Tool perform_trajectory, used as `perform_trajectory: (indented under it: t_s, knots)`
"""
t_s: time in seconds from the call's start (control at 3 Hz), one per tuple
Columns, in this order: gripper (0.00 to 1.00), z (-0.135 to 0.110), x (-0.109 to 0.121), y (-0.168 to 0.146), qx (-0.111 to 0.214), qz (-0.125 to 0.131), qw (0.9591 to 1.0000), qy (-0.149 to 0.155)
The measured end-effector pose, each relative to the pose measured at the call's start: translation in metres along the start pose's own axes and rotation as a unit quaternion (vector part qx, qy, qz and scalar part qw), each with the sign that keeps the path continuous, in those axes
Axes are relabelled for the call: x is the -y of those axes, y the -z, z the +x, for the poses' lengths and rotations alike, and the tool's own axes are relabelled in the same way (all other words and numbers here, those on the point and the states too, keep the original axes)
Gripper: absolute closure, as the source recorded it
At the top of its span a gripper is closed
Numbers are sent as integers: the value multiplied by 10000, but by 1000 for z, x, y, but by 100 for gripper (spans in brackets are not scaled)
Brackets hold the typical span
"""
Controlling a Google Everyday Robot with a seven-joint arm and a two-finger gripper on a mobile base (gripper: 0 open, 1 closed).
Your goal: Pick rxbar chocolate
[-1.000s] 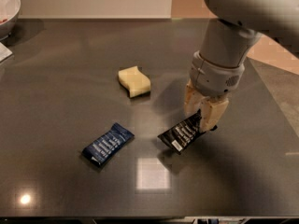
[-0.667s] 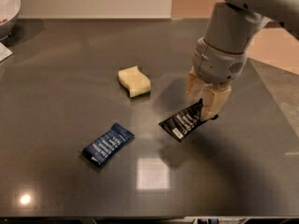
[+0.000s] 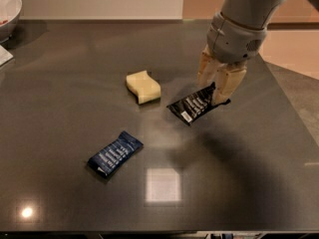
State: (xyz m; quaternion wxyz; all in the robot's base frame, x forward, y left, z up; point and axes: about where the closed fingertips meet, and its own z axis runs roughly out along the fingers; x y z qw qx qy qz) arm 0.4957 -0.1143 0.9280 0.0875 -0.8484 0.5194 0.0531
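Observation:
The rxbar chocolate [image 3: 193,105] is a flat black-wrapped bar with white lettering and a small white label at its lower left end. It hangs tilted above the dark table [image 3: 249,173], held by its right end. My gripper [image 3: 217,94] comes down from the upper right with tan fingers [image 3: 225,83] shut on that end. The bar's shadow lies on the table below it.
A dark blue-wrapped bar [image 3: 114,153] lies at the lower left of centre. A pale yellow sponge [image 3: 143,86] lies left of the held bar. A white bowl [image 3: 7,9] stands at the far left corner. The table's right edge runs past the arm.
My gripper has risen and moved back with the black bar in it. The bar has come up off the table and hangs from the fingers.

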Motion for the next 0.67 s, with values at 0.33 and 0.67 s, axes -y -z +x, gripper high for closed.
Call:
perform_trajectory:
  t_s: [0.33,0.67]
  knots:
    - [100,-5,21,26,81,330,9994,38]
    - [100,-5,31,26,81,525,9986,42]
